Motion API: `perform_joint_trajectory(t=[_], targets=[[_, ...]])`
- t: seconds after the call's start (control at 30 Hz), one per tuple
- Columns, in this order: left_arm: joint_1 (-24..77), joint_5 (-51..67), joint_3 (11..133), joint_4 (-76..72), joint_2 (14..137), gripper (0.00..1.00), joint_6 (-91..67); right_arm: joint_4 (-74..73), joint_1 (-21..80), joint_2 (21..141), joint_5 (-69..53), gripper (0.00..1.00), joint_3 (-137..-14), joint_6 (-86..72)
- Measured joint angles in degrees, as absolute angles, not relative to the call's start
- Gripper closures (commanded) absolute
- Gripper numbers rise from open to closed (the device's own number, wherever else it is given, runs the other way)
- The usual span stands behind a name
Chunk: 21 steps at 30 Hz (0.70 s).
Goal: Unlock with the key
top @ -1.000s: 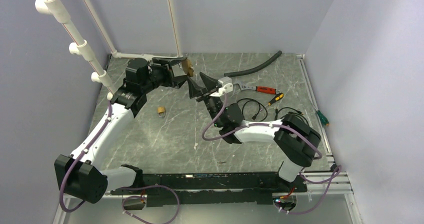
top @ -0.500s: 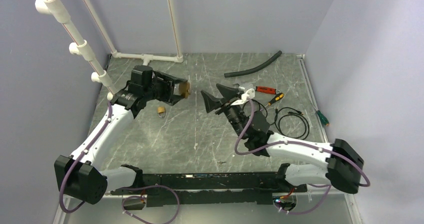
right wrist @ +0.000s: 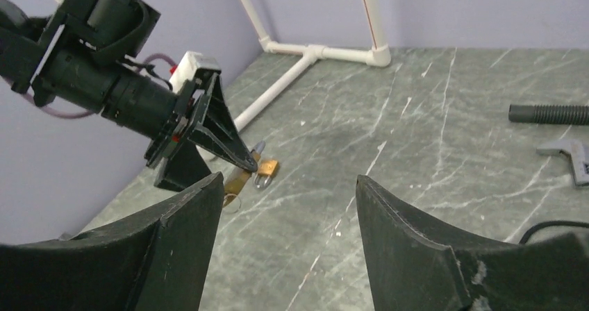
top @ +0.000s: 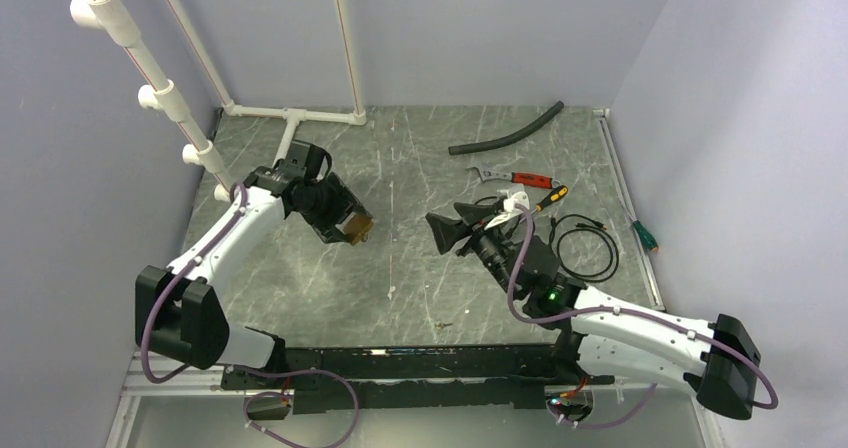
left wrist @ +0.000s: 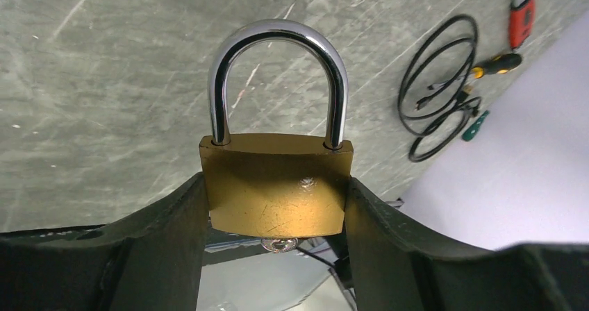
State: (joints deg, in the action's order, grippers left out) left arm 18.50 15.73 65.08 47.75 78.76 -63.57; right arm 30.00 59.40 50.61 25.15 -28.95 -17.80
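Lavender walls are boxing in the grey marbled counter [top: 400, 278], above which the right claw [top: 452, 226] is backing away from the brass padlock [left wrist: 276, 189] it was beside a second ago, jaws now part open and carrying nothing. The left claw [top: 347, 227] is clamping that padlock's body and lowering it, the key [left wrist: 279, 244] apparently sitting in the keyhole underneath while the shackle [left wrist: 278, 28] is sitting fully closed, so the unlocking turn is likely still waiting. A black hose [top: 515, 133] and wrench [top: 500, 176] are lying farther back.
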Motion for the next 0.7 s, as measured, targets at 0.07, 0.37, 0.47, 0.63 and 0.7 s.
perform_joint_trajectory(t=[0.07,0.37,0.47,0.63,0.7], targets=[[18.5,15.8,65.3,48.5,79.4,1.0,-61.5,27.4,59.4,50.0,24.5,0.3,-29.1,-19.0],[18.5,17.0,72.1,51.6,81.7,1.0,-54.5,15.6,53.1,56.7,9.6,0.33,-36.6,-27.7],[18.6,18.3,71.6,51.5,81.7,1.0,-54.2,15.4,48.9,61.9,2.0,0.3,-39.1,-31.8],[18.9,19.5,69.2,50.2,81.7,1.0,-54.5,17.7,47.2,69.9,-7.3,0.29,-39.8,-38.1],[19.0,19.8,68.2,49.4,81.6,1.0,-55.0,19.4,47.2,73.5,-10.4,0.29,-40.6,-40.3]])
